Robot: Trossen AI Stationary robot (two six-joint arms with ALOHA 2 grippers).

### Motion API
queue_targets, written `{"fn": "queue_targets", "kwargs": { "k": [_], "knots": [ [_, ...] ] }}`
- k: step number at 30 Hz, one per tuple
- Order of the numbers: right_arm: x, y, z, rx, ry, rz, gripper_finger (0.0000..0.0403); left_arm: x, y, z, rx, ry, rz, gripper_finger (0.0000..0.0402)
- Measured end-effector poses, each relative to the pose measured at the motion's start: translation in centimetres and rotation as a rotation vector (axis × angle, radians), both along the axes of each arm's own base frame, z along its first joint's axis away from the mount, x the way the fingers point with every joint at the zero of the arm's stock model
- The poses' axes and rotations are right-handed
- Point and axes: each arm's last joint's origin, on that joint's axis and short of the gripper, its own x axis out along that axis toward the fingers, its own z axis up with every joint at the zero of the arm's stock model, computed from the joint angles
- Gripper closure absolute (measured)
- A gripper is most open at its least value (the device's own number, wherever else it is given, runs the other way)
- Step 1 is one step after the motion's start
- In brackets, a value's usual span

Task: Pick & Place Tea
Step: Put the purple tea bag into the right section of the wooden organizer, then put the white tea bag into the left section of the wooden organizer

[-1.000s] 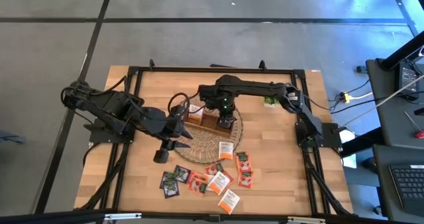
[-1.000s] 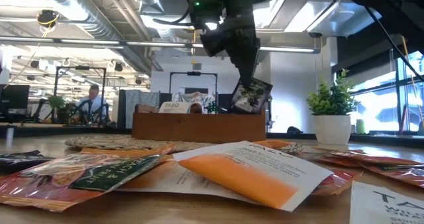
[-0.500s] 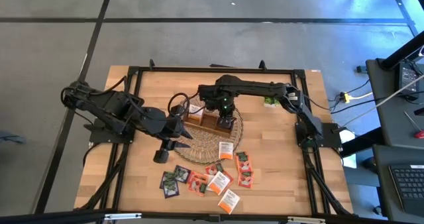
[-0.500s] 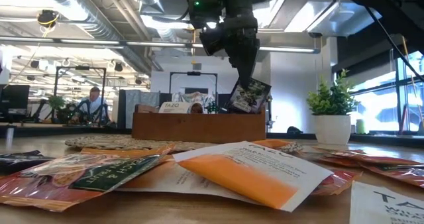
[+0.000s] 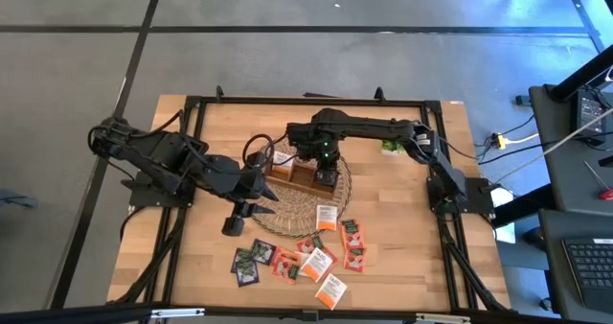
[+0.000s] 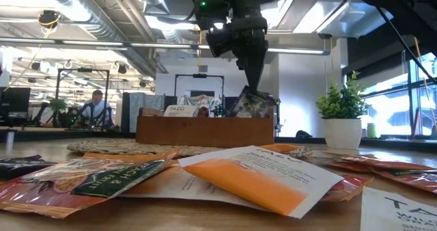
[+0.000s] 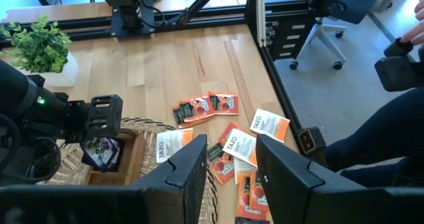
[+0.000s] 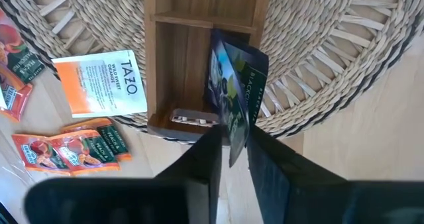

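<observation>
**Right hand releasing a dark tea sachet into the end compartment of the wooden tray**

A dark green-black tea sachet (image 8: 235, 85) hangs on edge, one end between the two fingers of the right hand (image 8: 230, 144), which are starting to part to release it. From the hand, the sachet reaches straight out ahead and downward, its long axis running roughly in line with the fingers and a little tilted. Its free end sits at the mouth of the end compartment of the brown wooden tray (image 8: 173, 52); in the low view the sachet shows just above the tray's rim, partly dipped behind it. Whether it touches the compartment floor cannot be told.

The tray rests on a round woven mat (image 5: 287, 209) near the middle of the counter (image 5: 402, 257). The other sachets (image 5: 306, 257) lie loose on the counter just beyond the mat, orange, red, white and dark ones, some overlapping. A small potted plant (image 6: 341, 115) stands near the counter's far edge.

The left hand (image 7: 228, 164) waits over the mat's edge, fingers apart, holding nothing, and is nearer the loose pile. Judging by the layout, releasing should drop the sachet into that compartment
</observation>
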Motion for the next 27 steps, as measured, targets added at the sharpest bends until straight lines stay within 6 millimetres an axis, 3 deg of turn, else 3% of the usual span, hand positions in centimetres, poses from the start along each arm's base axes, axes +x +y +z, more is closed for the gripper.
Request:
{"fn": "queue_targets", "kwargs": {
  "k": [20,24,27],
  "knots": [
    [0.6,-0.1,0.1,-0.011,-0.069,-0.012,0.032,0.0,0.0,0.0,-0.002,0.0,0.002,0.0274],
    [0.1,0.1,1.5,0.004,-0.106,-0.051,0.032,0.0,0.0,0.0,-0.001,0.002,0.001,0.0274],
    [-0.4,1.6,3.7,0.017,-0.177,-0.072,0.032,-0.1,0.0,-0.1,-0.003,0.015,0.007,0.0274]
  ]
}}
